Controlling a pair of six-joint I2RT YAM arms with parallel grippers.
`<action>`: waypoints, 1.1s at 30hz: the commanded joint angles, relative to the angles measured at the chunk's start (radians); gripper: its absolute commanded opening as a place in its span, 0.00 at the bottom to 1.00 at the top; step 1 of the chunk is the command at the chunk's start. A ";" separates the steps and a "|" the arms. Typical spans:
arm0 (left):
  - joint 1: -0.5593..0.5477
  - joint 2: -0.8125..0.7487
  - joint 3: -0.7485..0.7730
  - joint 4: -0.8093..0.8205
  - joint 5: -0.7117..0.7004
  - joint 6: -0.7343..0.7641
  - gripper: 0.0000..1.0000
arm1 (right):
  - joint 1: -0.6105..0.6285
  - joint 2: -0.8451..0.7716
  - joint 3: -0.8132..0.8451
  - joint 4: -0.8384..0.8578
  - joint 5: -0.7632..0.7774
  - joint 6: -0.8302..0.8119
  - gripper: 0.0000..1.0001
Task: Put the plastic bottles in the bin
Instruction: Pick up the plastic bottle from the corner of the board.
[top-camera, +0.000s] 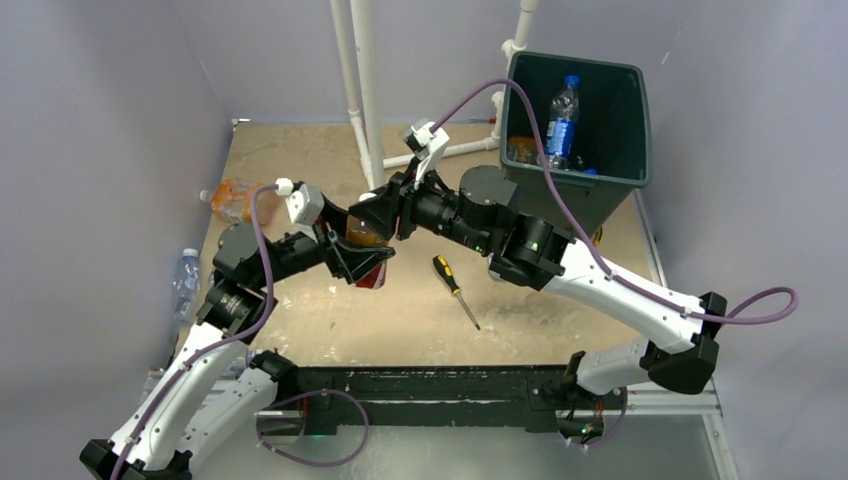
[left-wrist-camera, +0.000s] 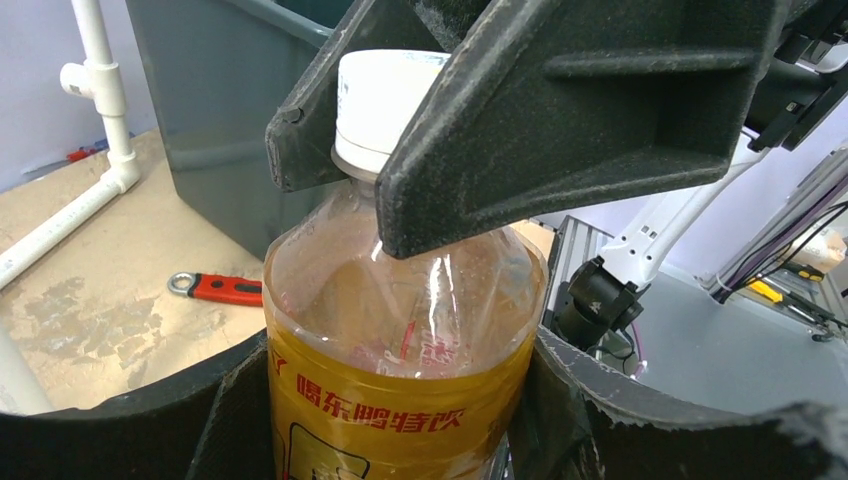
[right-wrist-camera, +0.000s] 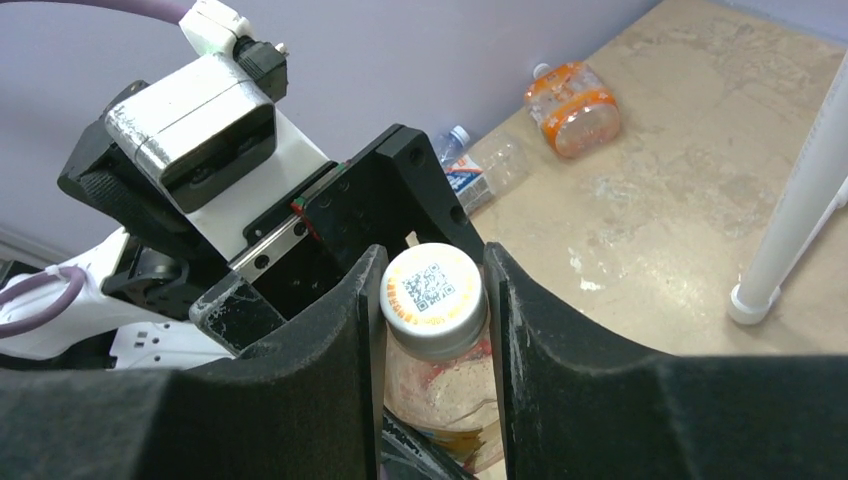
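Fingers (left-wrist-camera: 235, 425) of the left gripper (left-wrist-camera: 395, 430) clamp the body of an orange-tinted bottle (left-wrist-camera: 400, 330), apparently lifted off the tabletop (top-camera: 330, 320), well apart from the bin (top-camera: 605, 205). The right gripper (right-wrist-camera: 432, 275) reaches in from the bin's side. Its fingers (right-wrist-camera: 330, 340) sit narrow around the bottle's white cap (right-wrist-camera: 432, 290), touching it on both sides.

This looks like a hand-over between the arms: the bottle is gripped at both ends and is not yet in the bin. Next, the left fingers would need to let go so the right arm can carry the bottle by its cap over the bin and drop it.

Inside the bin stands a blue-labelled bottle (top-camera: 562, 120). On the tabletop's side farthest from the bin lie an orange bottle (top-camera: 235, 198) and a clear bottle (top-camera: 186, 280). A screwdriver (top-camera: 455, 288) lies nearer the bin than the held bottle.
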 joint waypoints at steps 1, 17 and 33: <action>-0.004 -0.022 0.027 0.058 -0.048 -0.021 0.30 | -0.009 -0.033 -0.033 -0.016 0.017 0.008 0.00; -0.004 -0.051 0.111 -0.341 -0.821 -0.119 0.99 | -0.009 -0.318 -0.096 -0.086 0.256 -0.136 0.00; -0.778 0.444 0.449 -0.408 -1.565 0.156 0.99 | -0.009 -0.383 0.142 -0.191 0.589 -0.330 0.00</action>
